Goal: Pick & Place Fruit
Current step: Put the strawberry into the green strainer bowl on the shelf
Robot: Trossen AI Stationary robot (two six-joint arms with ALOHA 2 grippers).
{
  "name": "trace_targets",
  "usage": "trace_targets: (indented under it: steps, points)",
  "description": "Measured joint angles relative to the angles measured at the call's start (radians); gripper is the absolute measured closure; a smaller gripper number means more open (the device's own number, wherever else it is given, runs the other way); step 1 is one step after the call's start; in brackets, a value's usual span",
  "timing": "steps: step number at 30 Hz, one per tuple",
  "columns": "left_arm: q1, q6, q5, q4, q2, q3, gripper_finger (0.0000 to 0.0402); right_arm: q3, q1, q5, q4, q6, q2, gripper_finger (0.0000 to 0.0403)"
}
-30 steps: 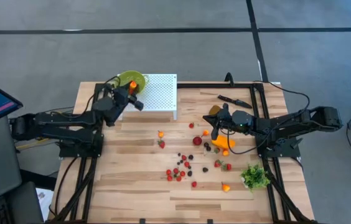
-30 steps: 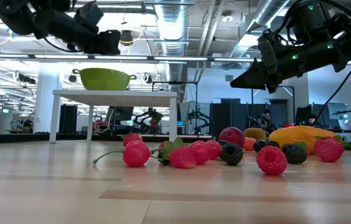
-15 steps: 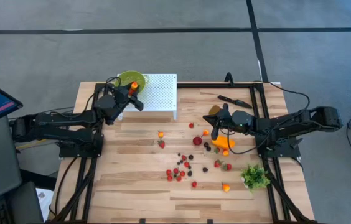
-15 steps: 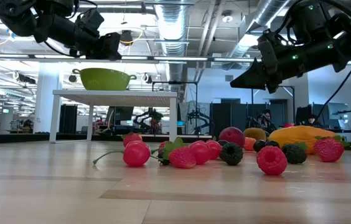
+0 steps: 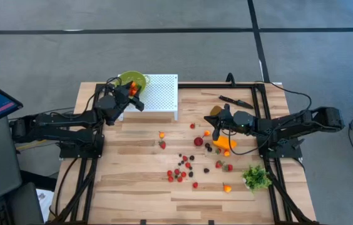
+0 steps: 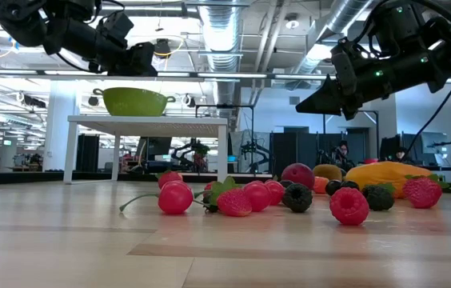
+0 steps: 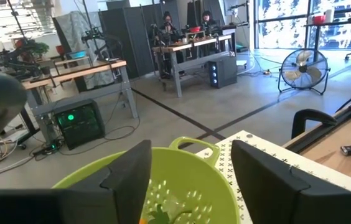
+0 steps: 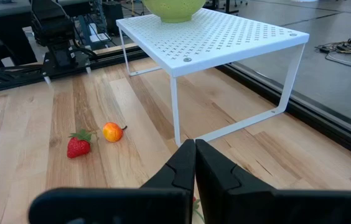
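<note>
Overhead, the left gripper (image 5: pixel 133 91) hangs above the green colander (image 5: pixel 134 79) on the white perforated rack (image 5: pixel 159 92), with a small orange piece at its tip. Tiny red, orange and dark fruit (image 5: pixel 181 170) lie scattered on the wooden table (image 5: pixel 133 169), beside an elongated orange fruit (image 5: pixel 225 143). Low down, glossy red berries (image 6: pixel 249 196) cluster together. At the left wrist, fingers (image 7: pixel 127 176) stand apart over the colander. At the right wrist, the right gripper (image 8: pixel 195 163) has its fingers pressed together, empty.

We see small red, orange and dark berries (image 5: pixel 181 170) scattered mid-tabletop (image 5: pixel 133 187), a long orange fruit (image 5: pixel 225 143) lying right of them.
</note>
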Motion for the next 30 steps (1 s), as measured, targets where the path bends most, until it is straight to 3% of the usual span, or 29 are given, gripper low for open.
trace_targets:
  steps: [5,11,13,18,23,30]
  points:
    - [-0.082,0.000,0.040,0.000,0.000,0.000,0.0175,0.000,0.000,0.000,0.000,0.000,0.000,0.0397]
    - [-0.240,-0.016,0.376,0.000,0.000,0.000,0.0185,0.000,0.000,0.000,0.000,0.000,0.000,0.0397]
    - [-0.289,-0.017,0.442,0.000,0.000,0.000,0.0190,0.000,0.000,0.000,0.000,0.000,0.000,0.0397]
    - [-0.400,0.008,0.447,-0.002,0.000,0.000,0.0199,0.000,0.000,0.000,0.000,0.000,0.000,0.0397]
    - [-0.481,0.164,0.451,-0.054,0.017,0.001,0.0206,0.000,0.000,0.000,0.000,0.000,0.000,0.0397]
    - [-0.540,0.200,0.451,-0.068,0.067,0.001,0.0223,0.000,0.000,0.000,0.000,0.000,0.000,0.0397]
